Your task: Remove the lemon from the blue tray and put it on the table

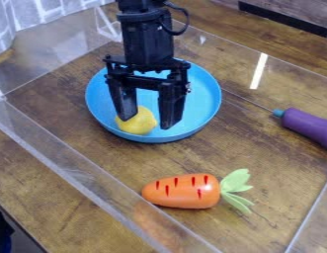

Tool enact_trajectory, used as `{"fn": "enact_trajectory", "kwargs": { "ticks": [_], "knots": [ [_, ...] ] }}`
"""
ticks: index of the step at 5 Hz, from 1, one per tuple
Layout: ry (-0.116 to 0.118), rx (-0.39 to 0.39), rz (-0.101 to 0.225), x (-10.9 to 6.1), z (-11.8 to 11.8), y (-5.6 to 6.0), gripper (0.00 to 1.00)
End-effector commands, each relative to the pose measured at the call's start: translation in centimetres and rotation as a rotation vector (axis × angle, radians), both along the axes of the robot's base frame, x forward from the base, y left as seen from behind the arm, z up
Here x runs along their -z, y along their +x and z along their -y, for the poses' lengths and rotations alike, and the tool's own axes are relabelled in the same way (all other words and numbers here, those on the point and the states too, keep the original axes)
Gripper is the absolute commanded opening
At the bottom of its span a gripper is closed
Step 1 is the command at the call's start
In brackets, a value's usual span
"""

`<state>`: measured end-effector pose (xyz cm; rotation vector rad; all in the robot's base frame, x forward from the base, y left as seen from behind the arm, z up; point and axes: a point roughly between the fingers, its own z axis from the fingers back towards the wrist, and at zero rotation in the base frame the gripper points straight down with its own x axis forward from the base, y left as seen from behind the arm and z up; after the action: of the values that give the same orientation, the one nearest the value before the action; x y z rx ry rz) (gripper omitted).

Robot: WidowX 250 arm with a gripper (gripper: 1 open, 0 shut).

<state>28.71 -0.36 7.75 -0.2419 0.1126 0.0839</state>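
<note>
Fingers (147,111) spread wide, astride round lemon (138,121); nothing gripped; no long axis.

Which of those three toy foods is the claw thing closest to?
The lemon, the small yellow one in the blue tray. The open gripper straddles it, while the carrot and the purple eggplant lie apart on the table.

We note a small yellow lemon (138,121) lying inside the round blue tray (203,96), near its front-left rim, on the brown plank table (73,138)
</note>
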Motion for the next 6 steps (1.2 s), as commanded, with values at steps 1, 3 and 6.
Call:
{"fn": "enact_trajectory", "kwargs": {
  "ticks": [1, 3, 6],
  "knots": [
    [0.015, -0.011, 0.079, -1.7, 0.0, 1.3, 1.00],
    [0.029, 0.018, 0.088, -1.2, -0.8, 0.4, 1.00],
    [0.049, 0.045, 0.125, -1.4, 1.3, 0.8, 1.00]
  ]
}}
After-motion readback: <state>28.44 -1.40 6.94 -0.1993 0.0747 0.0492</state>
